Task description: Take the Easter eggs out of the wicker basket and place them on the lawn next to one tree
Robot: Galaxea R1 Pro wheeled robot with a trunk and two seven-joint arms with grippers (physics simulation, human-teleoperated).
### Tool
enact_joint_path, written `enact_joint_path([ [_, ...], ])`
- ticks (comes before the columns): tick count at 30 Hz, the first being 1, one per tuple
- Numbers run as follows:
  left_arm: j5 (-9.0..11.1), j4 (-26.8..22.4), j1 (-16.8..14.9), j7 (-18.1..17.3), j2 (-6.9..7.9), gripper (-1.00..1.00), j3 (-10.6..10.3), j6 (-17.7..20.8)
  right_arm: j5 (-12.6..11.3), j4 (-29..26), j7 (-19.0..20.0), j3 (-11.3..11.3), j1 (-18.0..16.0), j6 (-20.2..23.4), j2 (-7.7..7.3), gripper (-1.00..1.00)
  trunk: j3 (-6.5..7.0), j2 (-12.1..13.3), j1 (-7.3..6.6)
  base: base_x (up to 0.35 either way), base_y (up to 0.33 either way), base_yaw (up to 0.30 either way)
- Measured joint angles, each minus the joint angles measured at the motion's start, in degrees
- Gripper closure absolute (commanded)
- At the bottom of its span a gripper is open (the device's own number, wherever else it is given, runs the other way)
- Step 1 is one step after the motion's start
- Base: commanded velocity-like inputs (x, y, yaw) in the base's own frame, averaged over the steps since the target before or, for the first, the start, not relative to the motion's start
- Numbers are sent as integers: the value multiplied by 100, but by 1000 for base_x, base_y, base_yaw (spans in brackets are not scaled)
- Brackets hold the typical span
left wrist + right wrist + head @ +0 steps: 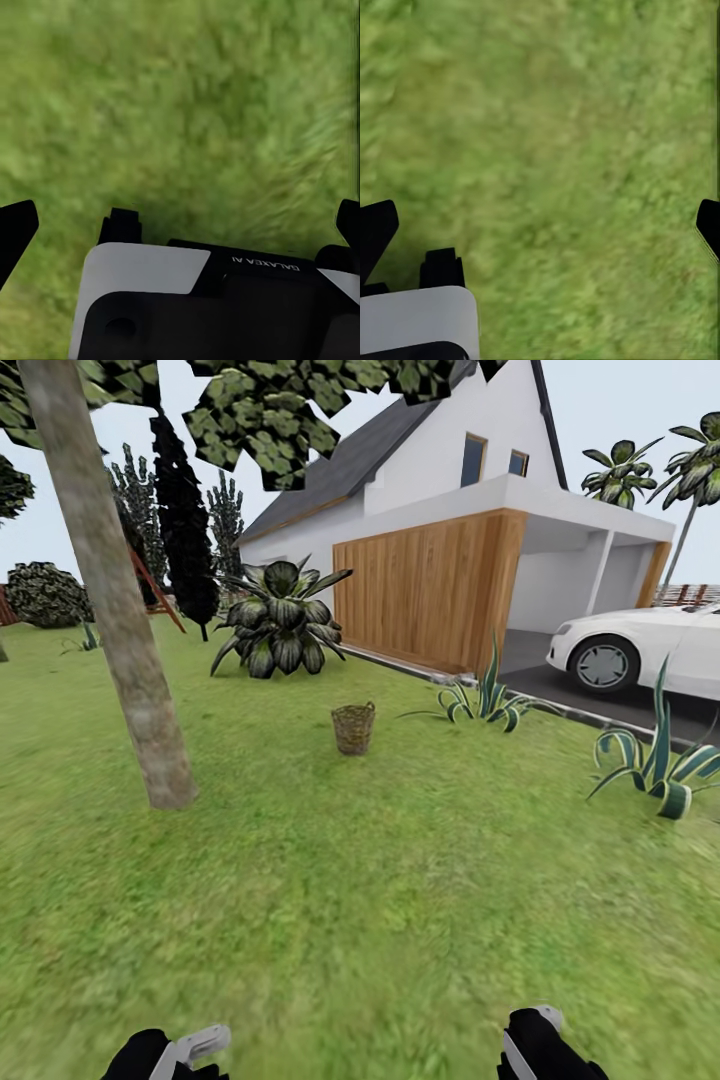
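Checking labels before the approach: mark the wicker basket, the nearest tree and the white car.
wicker basket (353, 728), head view, middle of its woven wall.
tree (120, 620), head view, mid trunk.
white car (650, 645), head view, front wing above the wheel.

Black tools (180, 225), seemingly white-panelled bodies

Flat, even daylight filled the head view, under a pale, washed-out sky. Shadows were nearly absent: the tree (105, 590) and the wicker basket (353, 727) cast only faint darkening on the lawn (400, 880). The white car (640, 647) and house wall looked bright but not glaring. Near grass smeared into soft blur toward the lower edge, and leaf edges overhead were jagged and blocky. In both wrist views the grass was soft and unfocused, with a dim shadow patch beside the dark arm housing in the left wrist view.
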Motion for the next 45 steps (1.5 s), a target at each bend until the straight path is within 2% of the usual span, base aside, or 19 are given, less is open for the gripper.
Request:
enact_joint_path([
  [21,0,-9,0,0,0,-100,-7,0,0,-1,0,-8,0,0,-3,-100,0,0,0,345,-108,0],
  [29,0,-9,0,0,0,-100,-7,0,-7,-1,0,-7,0,0,-82,-100,0,0,0,345,-108,0],
  [45,-1,-10,0,0,0,-100,-6,1,1,-1,1,7,0,-1,-83,-100,0,0,0,345,-74,0],
])
